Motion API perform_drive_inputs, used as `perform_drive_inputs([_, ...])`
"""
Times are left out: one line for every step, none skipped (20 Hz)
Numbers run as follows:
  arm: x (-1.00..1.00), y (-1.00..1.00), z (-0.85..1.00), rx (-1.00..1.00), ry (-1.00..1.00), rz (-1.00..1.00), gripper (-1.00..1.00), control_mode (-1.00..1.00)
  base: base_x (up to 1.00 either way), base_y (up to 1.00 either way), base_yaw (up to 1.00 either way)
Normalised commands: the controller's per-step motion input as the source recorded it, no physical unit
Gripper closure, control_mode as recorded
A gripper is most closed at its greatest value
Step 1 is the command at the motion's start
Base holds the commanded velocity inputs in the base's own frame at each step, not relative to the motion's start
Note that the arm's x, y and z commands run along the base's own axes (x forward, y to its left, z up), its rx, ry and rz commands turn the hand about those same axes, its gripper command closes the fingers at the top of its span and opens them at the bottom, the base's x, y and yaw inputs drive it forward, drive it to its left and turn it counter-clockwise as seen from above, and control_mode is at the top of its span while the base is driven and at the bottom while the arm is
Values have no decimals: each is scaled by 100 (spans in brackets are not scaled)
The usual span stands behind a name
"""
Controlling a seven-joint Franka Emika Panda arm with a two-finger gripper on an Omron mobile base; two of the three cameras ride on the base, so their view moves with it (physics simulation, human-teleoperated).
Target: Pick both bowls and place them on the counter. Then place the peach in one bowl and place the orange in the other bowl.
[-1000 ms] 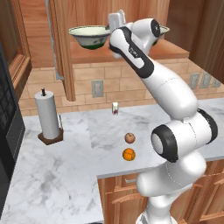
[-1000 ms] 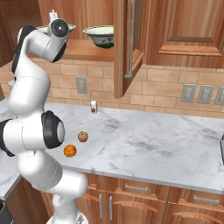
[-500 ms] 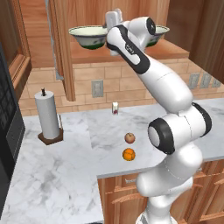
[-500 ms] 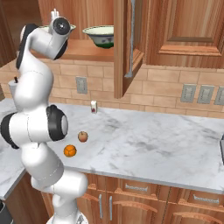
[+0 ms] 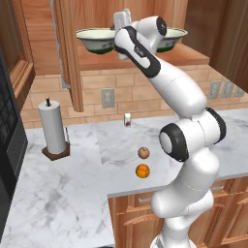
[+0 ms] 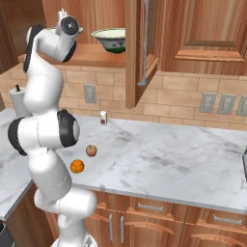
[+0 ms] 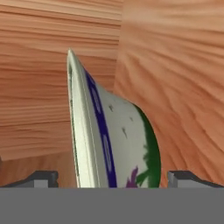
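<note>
With its jaws spread wide, the gripper [image 7: 111, 179] straddles the rim of the left bowl [image 5: 95, 39] on the wooden shelf [image 5: 145, 54], apparently lining up a grasp, while peach [image 5: 143, 152] and orange [image 5: 142, 170] wait on the counter [image 5: 72, 193].

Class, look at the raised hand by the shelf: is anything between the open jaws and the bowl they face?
Nothing visible is. In the hand view the bowl stands edge-on midway between the two fingertips, with only bare wooden cabinet behind it. The gripper is at shelf height beside the left bowl.
</note>
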Motion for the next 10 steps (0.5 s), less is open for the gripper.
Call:
perform_drive_inputs([23, 6, -3, 0, 5, 0, -100, -100, 0, 0, 0])
perform_drive_inputs([20, 6, -2, 0, 4, 0, -100, -100, 0, 0, 0])
perform_drive_inputs([17, 5, -2, 0, 4, 0, -100, -100, 0, 0, 0])
perform_drive_inputs([11, 3, -2, 0, 5, 0, -100, -100, 0, 0, 0])
perform_drive_inputs([8, 2, -3, 0, 5, 0, -100, -100, 0, 0, 0])
perform_drive_inputs([0, 0, -3, 0, 5, 0, -100, -100, 0, 0, 0])
perform_drive_inputs([0, 0, -2, 0, 4, 0, -100, -100, 0, 0, 0])
perform_drive_inputs([0, 1, -3, 0, 4, 0, 100, -100, 0, 0, 0])
perform_drive_inputs([0, 2, -2, 0, 4, 0, 100, -100, 0, 0, 0])
perform_drive_inputs([0, 4, -3, 0, 5, 0, 100, -100, 0, 0, 0])
